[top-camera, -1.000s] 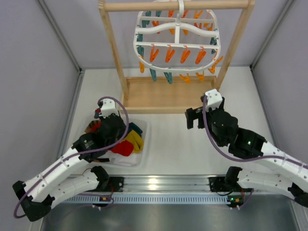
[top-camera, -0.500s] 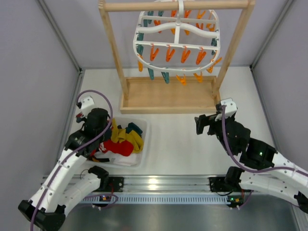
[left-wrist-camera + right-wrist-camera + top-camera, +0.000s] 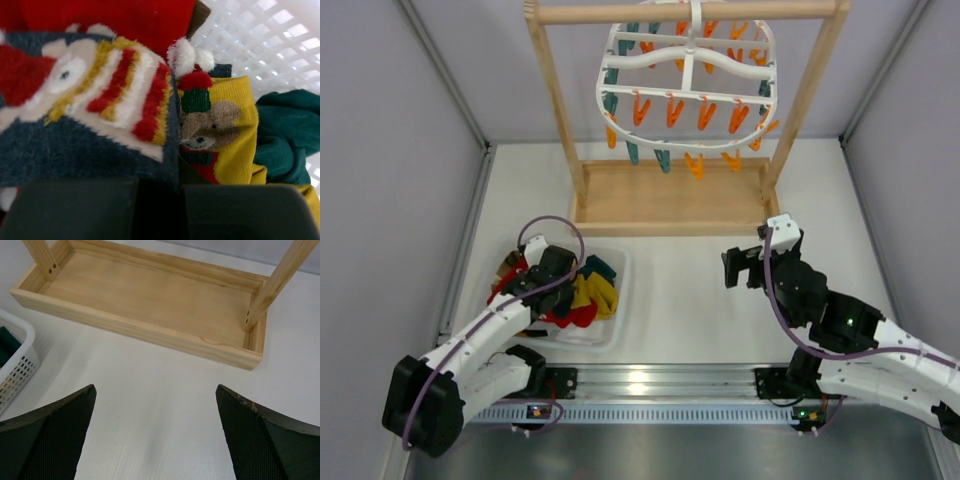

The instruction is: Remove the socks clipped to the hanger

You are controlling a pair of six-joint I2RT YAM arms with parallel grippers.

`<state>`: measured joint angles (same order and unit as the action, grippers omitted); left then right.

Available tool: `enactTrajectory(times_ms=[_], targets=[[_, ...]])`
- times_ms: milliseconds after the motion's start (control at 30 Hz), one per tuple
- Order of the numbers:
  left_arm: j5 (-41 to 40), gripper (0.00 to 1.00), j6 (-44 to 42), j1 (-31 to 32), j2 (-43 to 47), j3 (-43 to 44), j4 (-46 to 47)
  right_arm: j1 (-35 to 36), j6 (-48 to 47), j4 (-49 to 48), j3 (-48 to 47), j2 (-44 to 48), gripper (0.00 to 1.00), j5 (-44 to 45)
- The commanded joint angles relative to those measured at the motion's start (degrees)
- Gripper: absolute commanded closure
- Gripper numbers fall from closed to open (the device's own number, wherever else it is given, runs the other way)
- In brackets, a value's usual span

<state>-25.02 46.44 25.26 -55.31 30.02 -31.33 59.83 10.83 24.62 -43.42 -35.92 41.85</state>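
Near the tabletop's (image 3: 670, 300) left front corner, a white basket (image 3: 621, 261) held the socks (image 3: 588, 296), heaped red, yellow, teal and navy. We saw the left arm (image 3: 490, 330) lying across that basket from above, so much of the heap was covered. Its wrist camera showed the left fingers (image 3: 75, 212) pressed together right against a fluffy navy sock (image 3: 90, 150) with a reindeer pattern. We could not tell whether any fabric was caught between them. Beside it lay a yellow sock (image 3: 237, 135), a teal one (image 3: 285, 140) and a red one (image 3: 110, 20).

Along the far edge stood a wooden rack (image 3: 557, 110), with the hanger (image 3: 660, 92) hung from its top bar and orange clips (image 3: 703, 112) dangling. Right fingers (image 3: 50, 440) were spread wide over bare tabletop in front of the rack's base (image 3: 150, 300), touching nothing.
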Motion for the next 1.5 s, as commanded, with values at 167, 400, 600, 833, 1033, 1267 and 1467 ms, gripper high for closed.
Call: enactTrajectory(times_ms=[167, 400, 600, 833, 1033, 1267, 1467], targets=[[-0.5, 0.87, 8.1, -0.2, 2.2, -4.8, 6.1, -0.5, 1.8, -2.7, 1.9, 0.5, 0.01, -2.2], [-0.6, 0.52, 8.8, -0.3, 11.1, -5.1, 5.6, -0.5, 1.9, -2.3, 1.7, 1.5, 0.01, -1.8], [-4.8, 0.34, 8.6, -0.2, 15.3, -2.5, 1.8, -0.5, 2.2, -1.2, 1.2, 2.2, 0.01, -1.2], [-6.7, 0.14, 5.4, -0.2, 22.2, 1.9, -2.1, -0.5, 1.8, -1.0, 0.7, 1.5, 0.01, -0.4], [-7.1, 0.09, 3.0, -0.2, 25.7, 6.5, -9.5, -0.6, 1.6, -0.9, -0.4, -0.1, 0.00, 0.7], [-6.9, 0.04, -1.9, -0.2, 31.5, 14.4, -12.2, -0.6, 1.6, -0.8, -1.8, -1.3, 0.01, 0.7], [4.0, 0.01, -24.8, -0.3, 19.1, 28.5, -13.0, -0.7, 5.5, 4.9, -4.5, -0.4, 0.01, 4.8]])
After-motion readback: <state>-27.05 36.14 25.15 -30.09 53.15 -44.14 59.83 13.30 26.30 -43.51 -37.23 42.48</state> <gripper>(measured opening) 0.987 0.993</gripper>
